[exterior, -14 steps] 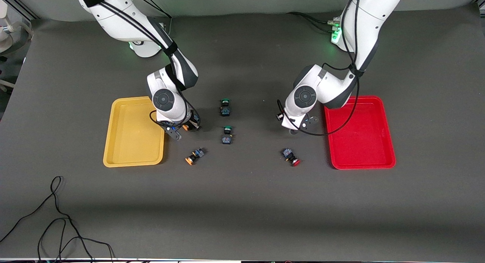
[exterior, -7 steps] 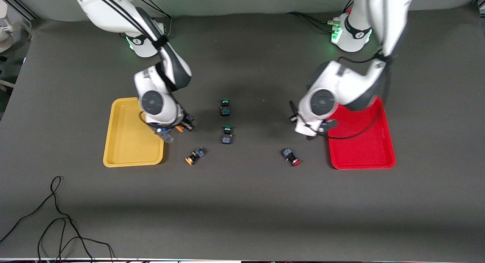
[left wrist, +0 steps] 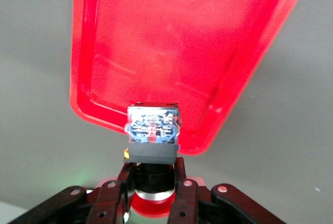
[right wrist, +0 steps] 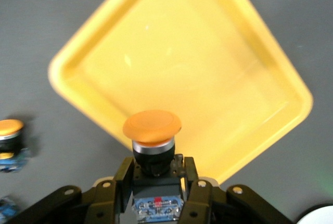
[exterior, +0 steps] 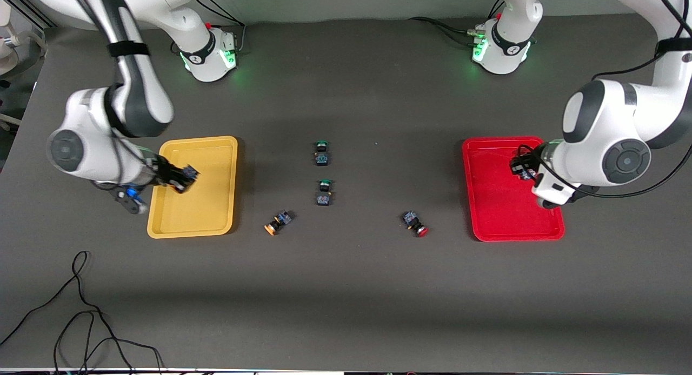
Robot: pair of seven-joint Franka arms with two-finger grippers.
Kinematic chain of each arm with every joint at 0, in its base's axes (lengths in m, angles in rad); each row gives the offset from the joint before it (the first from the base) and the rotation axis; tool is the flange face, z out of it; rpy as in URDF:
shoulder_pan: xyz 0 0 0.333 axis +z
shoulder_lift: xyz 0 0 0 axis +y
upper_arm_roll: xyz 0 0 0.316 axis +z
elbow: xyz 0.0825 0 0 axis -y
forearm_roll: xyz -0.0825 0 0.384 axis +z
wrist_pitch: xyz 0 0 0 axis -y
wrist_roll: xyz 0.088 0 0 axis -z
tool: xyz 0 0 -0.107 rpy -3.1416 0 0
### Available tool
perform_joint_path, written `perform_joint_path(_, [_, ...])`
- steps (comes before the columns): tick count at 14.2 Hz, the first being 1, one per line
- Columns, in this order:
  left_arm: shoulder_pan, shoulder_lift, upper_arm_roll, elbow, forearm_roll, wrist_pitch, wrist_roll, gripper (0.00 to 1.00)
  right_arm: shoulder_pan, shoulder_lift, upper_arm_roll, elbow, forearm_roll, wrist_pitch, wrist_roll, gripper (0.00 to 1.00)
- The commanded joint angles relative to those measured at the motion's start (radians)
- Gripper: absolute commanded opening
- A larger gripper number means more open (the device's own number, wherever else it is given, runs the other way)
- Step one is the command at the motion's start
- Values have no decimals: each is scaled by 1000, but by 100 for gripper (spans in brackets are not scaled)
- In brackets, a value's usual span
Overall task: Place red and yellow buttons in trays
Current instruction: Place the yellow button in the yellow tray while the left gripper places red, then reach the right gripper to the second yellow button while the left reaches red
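My right gripper (exterior: 181, 179) is shut on a yellow button (right wrist: 152, 126) and holds it over the yellow tray (exterior: 208, 215), near the rim at the right arm's end; the tray fills the right wrist view (right wrist: 208, 63). My left gripper (exterior: 522, 168) is shut on a red button (left wrist: 153, 125), blue body outward and red cap between the fingers, over the red tray (exterior: 497, 218), which also shows in the left wrist view (left wrist: 182, 37). A second yellow button (exterior: 275, 223) and a second red button (exterior: 416, 224) lie on their sides on the table between the trays.
Two green-capped buttons (exterior: 321, 152) (exterior: 324, 193) lie on their sides mid-table, one nearer the front camera than the other. Both trays hold nothing. Black cables (exterior: 81, 310) lie on the mat near the front edge at the right arm's end.
Both arms have lifted and swung outward from the table's middle: the right gripper carried its yellow button over the yellow tray, the left carried its red button over the red tray.
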Motion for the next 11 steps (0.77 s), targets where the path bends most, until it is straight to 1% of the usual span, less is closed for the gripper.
perform_joint_path(1, [39,-42,-10,-225,-8,218,63,9,16,-32,-60,-164,24,111,-89,0])
perform_joint_path(3, [38,-14,-8,-334,3,391,63,9,14,-26,-79,-289,28,265,-132,0])
perform_joint_path(4, [39,-5,-2,-364,3,442,65,10,14,-20,-79,-339,42,333,-134,0])
perform_joint_path(5, [39,7,-2,-378,3,462,65,11,16,-14,-77,-373,47,382,-140,0])
perform_joint_path(6, [39,17,-2,-381,3,468,65,27,17,-3,-73,-396,47,425,-142,0])
perform_joint_path(7, [39,24,2,-381,3,468,65,75,17,3,-71,-417,47,460,-154,0])
perform_joint_path(8, [39,21,10,-380,3,459,65,99,16,14,-71,-425,47,490,-166,0])
perform_joint_path(9, [39,6,10,-370,3,439,63,99,16,28,-71,-425,51,502,-172,0])
perform_joint_path(10, [35,-20,10,-349,3,394,60,99,17,33,-70,-425,83,502,-175,0])
perform_joint_path(11, [27,-32,7,-294,1,320,42,99,28,40,-68,-425,114,502,-175,0])
